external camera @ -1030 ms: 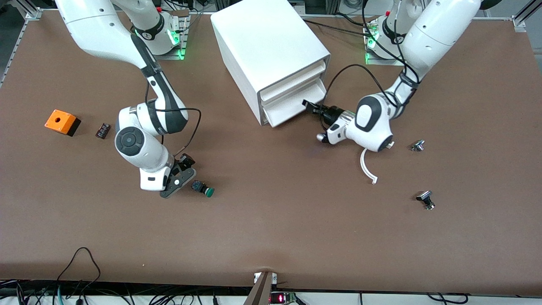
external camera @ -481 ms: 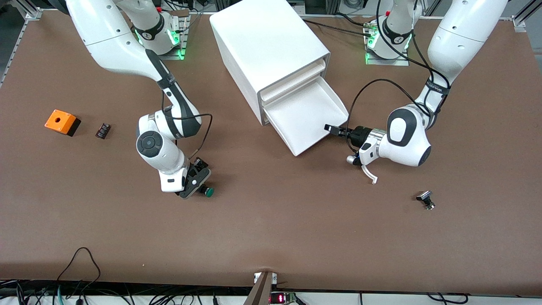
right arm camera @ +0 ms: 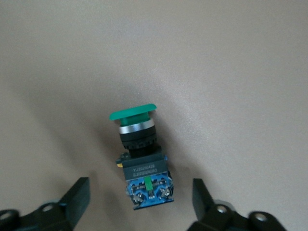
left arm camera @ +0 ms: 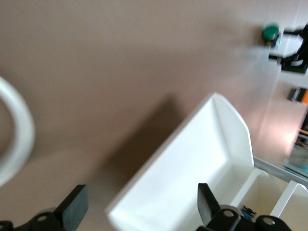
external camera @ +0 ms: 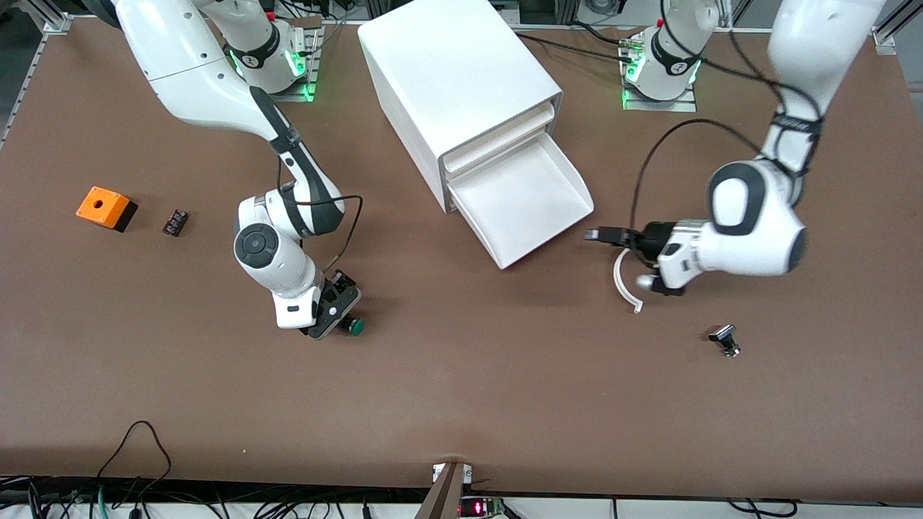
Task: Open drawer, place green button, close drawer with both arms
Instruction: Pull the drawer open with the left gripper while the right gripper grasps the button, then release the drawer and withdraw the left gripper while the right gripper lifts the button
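The drawer (external camera: 530,205), the cabinet's (external camera: 454,79) lowest, stands pulled out and is empty; it also shows in the left wrist view (left arm camera: 192,178). My left gripper (external camera: 593,234) (left arm camera: 139,209) is open and empty, just clear of the drawer's front corner toward the left arm's end. The button (external camera: 353,326) lies on its side on the table, green cap, black body, blue rear block (right arm camera: 142,159). My right gripper (external camera: 335,306) (right arm camera: 139,202) is open and low over it, one finger on either side of the blue block, not touching. The button also shows small in the left wrist view (left arm camera: 270,32).
A curved white strip (external camera: 621,282) lies on the table under my left hand. A small metal part (external camera: 725,340) lies nearer the front camera. An orange box (external camera: 106,207) and a small black part (external camera: 175,221) lie toward the right arm's end.
My left gripper pulled the drawer out, let go and drew back toward the left arm's end. My right gripper moved over the button and came down around it.
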Tool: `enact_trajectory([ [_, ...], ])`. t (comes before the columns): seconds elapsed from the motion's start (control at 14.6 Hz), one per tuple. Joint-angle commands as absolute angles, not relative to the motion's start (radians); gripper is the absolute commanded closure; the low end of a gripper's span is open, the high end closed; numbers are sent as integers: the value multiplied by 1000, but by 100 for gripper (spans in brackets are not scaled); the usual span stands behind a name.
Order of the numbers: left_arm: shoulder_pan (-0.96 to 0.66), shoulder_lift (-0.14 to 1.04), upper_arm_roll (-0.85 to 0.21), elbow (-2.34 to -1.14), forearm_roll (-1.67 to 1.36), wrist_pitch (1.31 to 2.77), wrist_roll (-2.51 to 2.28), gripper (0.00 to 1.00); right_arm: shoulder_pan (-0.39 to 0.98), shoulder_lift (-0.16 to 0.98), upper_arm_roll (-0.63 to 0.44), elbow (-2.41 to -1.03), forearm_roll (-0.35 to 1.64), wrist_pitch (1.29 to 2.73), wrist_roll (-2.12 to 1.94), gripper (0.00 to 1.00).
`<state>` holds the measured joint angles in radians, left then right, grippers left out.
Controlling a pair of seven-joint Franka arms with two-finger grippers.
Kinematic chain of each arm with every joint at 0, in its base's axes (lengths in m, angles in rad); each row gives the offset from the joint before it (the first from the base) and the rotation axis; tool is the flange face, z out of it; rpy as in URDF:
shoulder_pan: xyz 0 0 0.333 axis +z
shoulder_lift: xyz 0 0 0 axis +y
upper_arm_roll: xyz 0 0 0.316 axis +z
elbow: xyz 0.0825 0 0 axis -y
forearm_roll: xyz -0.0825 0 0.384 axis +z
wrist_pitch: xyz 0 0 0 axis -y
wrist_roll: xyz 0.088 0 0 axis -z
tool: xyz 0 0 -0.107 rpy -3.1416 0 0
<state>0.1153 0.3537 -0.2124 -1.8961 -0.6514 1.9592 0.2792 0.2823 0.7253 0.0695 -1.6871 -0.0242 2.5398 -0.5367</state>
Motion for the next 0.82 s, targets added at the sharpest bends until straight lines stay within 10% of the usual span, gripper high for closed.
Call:
enact_trajectory([
  [0.0,198,172,-209,-1917,-574,1991,267,0,281,744,74,-1671,-14,2545,-560,15],
  [0.76,195,-90,-190,-1753,-60,1638,42,0,288,758,74,-1667,-9,2583,-592,55],
])
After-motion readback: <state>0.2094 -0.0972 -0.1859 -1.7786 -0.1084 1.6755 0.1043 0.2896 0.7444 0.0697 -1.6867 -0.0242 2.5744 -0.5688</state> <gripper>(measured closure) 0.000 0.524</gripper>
